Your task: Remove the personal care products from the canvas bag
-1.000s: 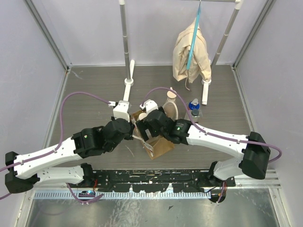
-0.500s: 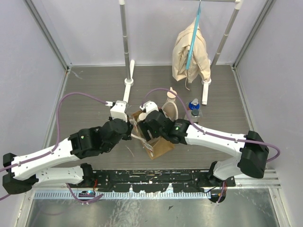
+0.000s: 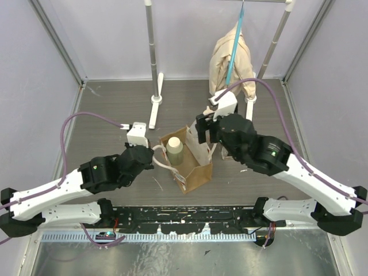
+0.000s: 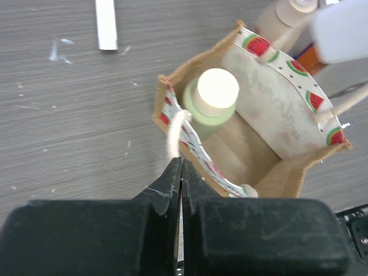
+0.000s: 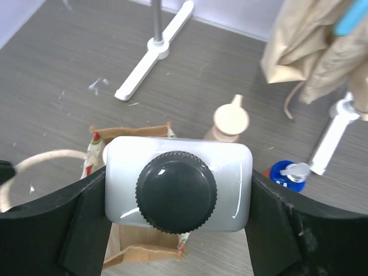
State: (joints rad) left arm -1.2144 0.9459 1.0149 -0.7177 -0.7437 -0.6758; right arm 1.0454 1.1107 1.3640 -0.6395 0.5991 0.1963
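Bottle (image 5: 177, 190), dark-capped, in right hand (image 5: 179, 214), plain only from wrist view.

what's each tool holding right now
left tool: closed on the cream handle of the canvas bag.
right tool: closed on the white bottle with dark grey cap.

The top view looks down from high behind the near edge, over the whole table (image 3: 109, 109). The left wrist view hangs close above the canvas bag (image 4: 284, 175), facing almost straight down. The right wrist view sits higher, seemingly tilted toward the far side, half blocked by the white bottle (image 5: 178, 184); all three share the bag.
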